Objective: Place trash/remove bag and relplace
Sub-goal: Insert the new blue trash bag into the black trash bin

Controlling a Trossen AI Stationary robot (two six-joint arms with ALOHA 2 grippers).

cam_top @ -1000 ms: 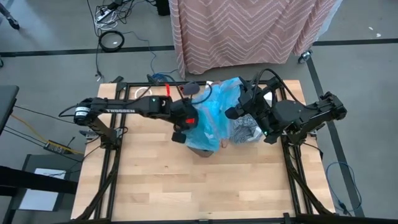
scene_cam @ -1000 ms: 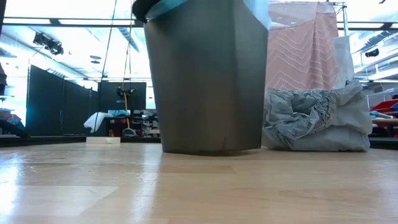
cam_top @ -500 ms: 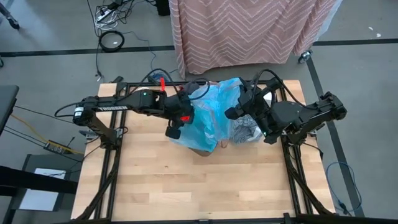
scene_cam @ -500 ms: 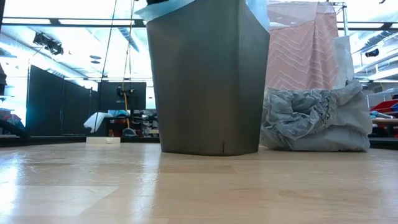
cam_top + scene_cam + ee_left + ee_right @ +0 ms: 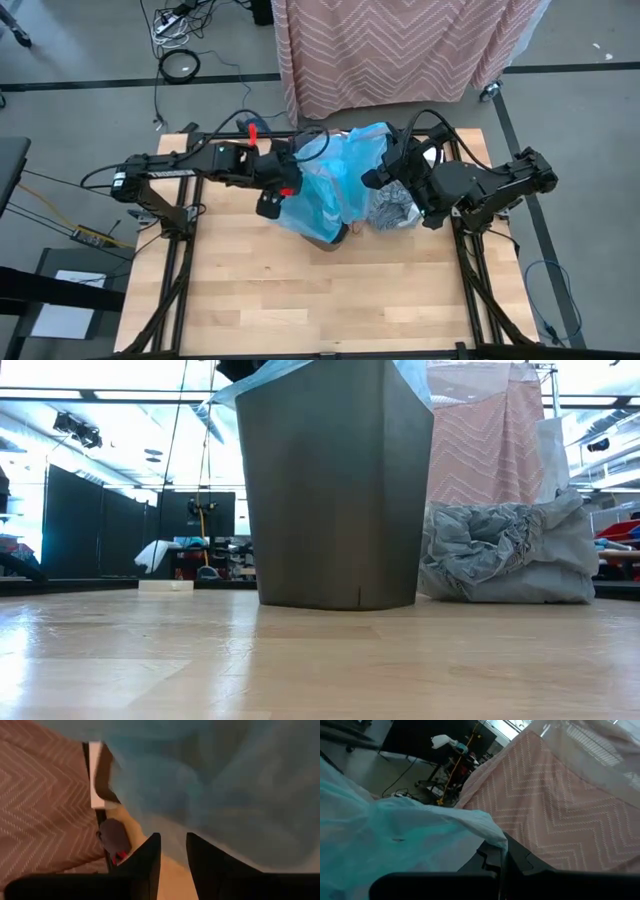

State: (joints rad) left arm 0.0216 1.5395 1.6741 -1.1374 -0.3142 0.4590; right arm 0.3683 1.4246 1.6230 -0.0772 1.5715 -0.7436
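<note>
Two dark grippers up at the bright blue plastic bag (image 5: 335,185) draped over the tall grey bin (image 5: 335,485): left gripper (image 5: 172,851) narrowly parted at its left edge, nothing visibly between the fingers; right gripper (image 5: 501,859) pinched shut on the blue film. Crumpled grey translucent liner (image 5: 510,555) slumped on the wooden table (image 5: 330,300), just beside the bin's right.

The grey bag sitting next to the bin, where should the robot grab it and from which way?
Probably at the top, coming down from above. The grey bag sits slumped on the table beside the bin, and its crumpled upper folds stick up, giving thin ridges the fingers can pinch. The bin blocks one side, and the right gripper, shut on the blue bag, hangs close by.
</note>
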